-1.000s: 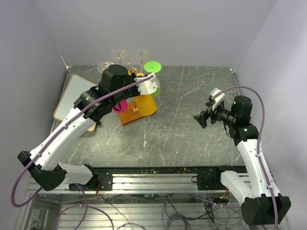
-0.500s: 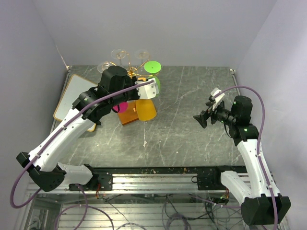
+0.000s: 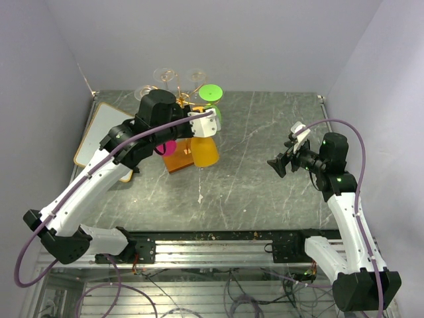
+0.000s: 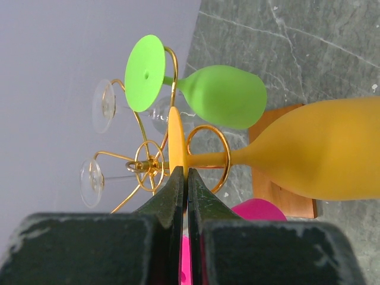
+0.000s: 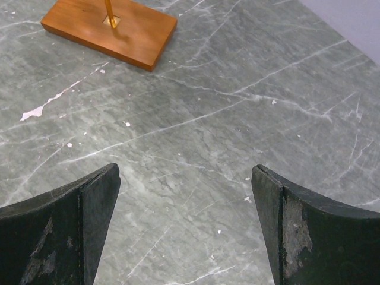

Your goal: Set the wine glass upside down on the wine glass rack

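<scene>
The wine glass [image 4: 320, 155] is yellow-orange; in the top view it [image 3: 204, 151] hangs bowl down beside the rack. My left gripper [image 4: 183, 173] is shut on the edge of its foot, just under the rack's top [image 3: 199, 121]. The stem crosses a gold ring of the wine glass rack [image 4: 148, 163]; whether it rests in the ring I cannot tell. The rack's wooden base [image 3: 173, 161] lies partly under the bowl. My right gripper [image 3: 281, 162] stands open and holds nothing [image 5: 185, 178], far to the right of the rack, above bare table.
A green glass [image 4: 222, 95] and a pink glass [image 4: 261, 211] hang on the rack, along with clear glasses [image 3: 165, 74] at the back. A white board [image 3: 99, 132] lies at the left, against the wall. The rack's base [image 5: 110, 29] shows ahead of the right gripper.
The yellow-orange glass's bowl has swung down and nearer, from a slant to hanging almost straight under my left gripper. The right arm has not moved.
</scene>
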{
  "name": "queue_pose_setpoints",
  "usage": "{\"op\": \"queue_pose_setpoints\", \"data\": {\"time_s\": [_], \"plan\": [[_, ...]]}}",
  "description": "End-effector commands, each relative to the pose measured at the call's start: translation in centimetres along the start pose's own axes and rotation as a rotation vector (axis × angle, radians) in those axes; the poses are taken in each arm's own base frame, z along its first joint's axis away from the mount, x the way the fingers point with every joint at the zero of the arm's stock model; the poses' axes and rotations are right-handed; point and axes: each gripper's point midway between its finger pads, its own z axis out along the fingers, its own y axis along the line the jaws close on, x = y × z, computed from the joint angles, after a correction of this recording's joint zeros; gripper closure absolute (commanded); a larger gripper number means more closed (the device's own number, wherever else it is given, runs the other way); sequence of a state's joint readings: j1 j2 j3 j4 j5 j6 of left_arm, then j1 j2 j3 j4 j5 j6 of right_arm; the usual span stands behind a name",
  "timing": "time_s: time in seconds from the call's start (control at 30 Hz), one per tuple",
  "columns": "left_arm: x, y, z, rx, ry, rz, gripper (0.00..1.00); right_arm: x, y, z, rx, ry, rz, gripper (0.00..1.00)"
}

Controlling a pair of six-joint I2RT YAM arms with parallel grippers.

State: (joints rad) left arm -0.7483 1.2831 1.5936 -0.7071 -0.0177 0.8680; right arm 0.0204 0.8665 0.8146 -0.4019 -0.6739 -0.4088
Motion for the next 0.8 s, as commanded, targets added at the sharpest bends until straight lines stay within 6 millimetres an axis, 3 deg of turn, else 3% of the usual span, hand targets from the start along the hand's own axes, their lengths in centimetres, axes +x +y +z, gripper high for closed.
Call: {"op": "queue_pose_setpoints", "data": {"time_s": [0.0,0.5,0.77], "plan": [[-2.0,0.5,0.4,-0.001,-0.075,-0.014,0.93,0.3,0.0,0.0,-0.002,-0.002,-0.011,0.08],[-1.1,-0.1,2.3,-0.007,-0.033,-0.061,0.92,0.3,0.0,0.0,0.000,-0.006,-0.016,0.07],[-1.0,-0.7,2.5,0.016,-0.036,-0.074,0.83,0.4,0.0,0.0,0.002,-0.003,-0.016,0.07]]}}
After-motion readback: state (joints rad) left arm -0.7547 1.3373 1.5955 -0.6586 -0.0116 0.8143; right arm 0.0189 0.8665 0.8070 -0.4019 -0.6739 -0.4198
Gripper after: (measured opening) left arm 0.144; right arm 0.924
